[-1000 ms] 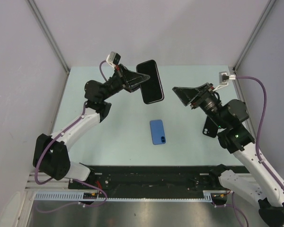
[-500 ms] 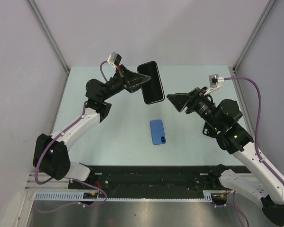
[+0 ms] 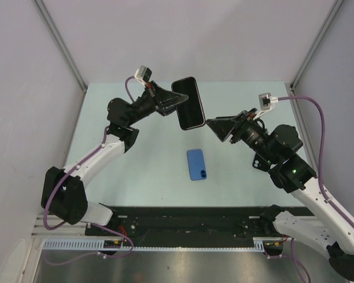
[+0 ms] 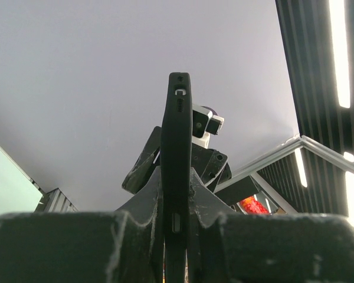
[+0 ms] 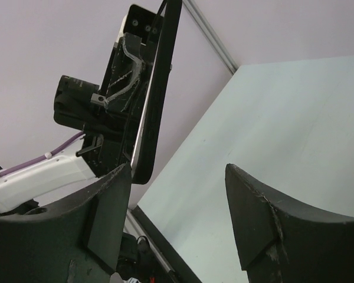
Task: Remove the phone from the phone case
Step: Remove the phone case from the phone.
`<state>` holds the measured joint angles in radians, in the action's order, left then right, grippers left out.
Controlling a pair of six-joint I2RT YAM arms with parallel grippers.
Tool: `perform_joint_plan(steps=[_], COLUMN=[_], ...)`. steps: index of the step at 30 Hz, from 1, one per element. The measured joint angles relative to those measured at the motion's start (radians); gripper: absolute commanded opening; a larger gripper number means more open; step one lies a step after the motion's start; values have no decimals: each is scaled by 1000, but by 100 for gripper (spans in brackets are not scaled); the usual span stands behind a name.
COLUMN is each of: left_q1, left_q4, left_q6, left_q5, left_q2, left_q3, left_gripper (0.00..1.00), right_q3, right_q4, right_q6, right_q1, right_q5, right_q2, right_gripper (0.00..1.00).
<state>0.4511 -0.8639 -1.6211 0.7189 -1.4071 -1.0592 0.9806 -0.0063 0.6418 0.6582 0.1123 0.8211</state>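
Note:
My left gripper [image 3: 176, 101] is shut on the phone in its black phone case [image 3: 187, 103] and holds it up in the air over the far middle of the table, glossy screen towards the top camera. In the left wrist view the case's edge [image 4: 177, 130] stands upright between my fingers [image 4: 146, 177]. My right gripper [image 3: 216, 128] is open and empty, just right of the phone's lower corner and not touching it. In the right wrist view the cased phone [image 5: 158, 88] hangs beyond my left finger [image 5: 106, 206], with the left gripper behind it.
A blue-backed phone [image 3: 196, 164] lies flat on the pale green table [image 3: 135, 171] below the held phone. A small black object [image 3: 258, 163] lies at the right, partly hidden under my right arm. Grey walls enclose the table.
My right gripper has moved left and come close to the held phone's lower corner, jaws still open. The left gripper and phone have hardly moved.

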Motion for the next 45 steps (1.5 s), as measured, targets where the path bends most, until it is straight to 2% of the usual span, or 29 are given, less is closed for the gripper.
perform_joint_plan(steps=[11, 26, 45], left_q1=[-3, -37, -90], left_q4=[2, 15, 48], left_q6=[8, 34, 74], left_q5=[0, -1, -82], left_q2=[0, 0, 0], left_q3=[0, 0, 30], left_gripper=[0, 0, 0], right_q3=[0, 31, 58], right_q4=[-3, -14, 49], right_q6=[-11, -40, -40], right_q1=[3, 46, 35], right_q5=[-12, -103, -119], right_q2=[22, 105, 250], right_gripper=[68, 69, 69])
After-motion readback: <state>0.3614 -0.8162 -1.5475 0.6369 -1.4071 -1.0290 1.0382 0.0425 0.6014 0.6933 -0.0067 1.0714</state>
